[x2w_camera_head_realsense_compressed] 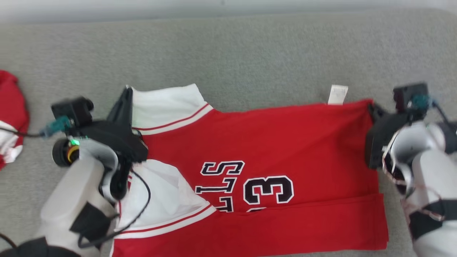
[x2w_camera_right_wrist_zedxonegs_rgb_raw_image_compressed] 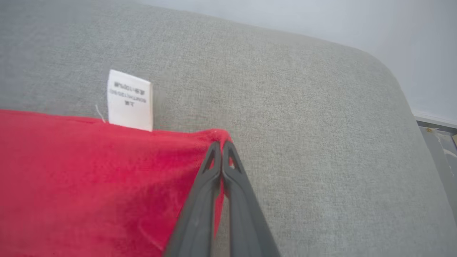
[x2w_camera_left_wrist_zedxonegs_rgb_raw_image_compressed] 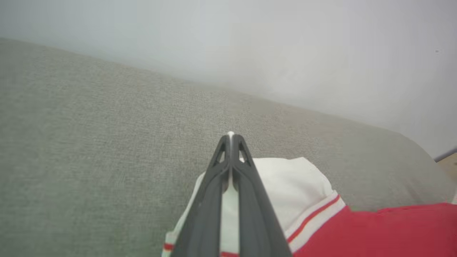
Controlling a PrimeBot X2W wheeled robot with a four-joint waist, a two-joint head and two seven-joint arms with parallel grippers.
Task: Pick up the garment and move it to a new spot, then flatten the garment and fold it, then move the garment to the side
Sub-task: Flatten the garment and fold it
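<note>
Jersey: red with white sleeves. It lies spread on the grey pad, sleeves to the robot's left and hem to its right.
Print: a black "3" with a white outline, with letters beside it, all turned sideways in the head view.
Near edge: a red flap is folded over along the robot's side. Its crease cuts across the bottom of the print.
Far sleeve: white with red and white trim, held up at its outer edge.
Near sleeve: white with the same trim, partly under the left forearm.
Left jaws: closed on the far sleeve's outer edge. In the left wrist view, white cloth shows between the two dark fingers, right up to the tips.
Right jaws: closed on the far hem corner. In the right wrist view, the fingers meet at the tip and red cloth is pinched between them.
Tag: white with small print that is not readable. It sticks out past the far edge of the jersey, near the right jaws.
Second garment: red and white, bunched at the left edge of the head view, well apart from the jersey.
Background: a pale wall behind the pad.
</note>
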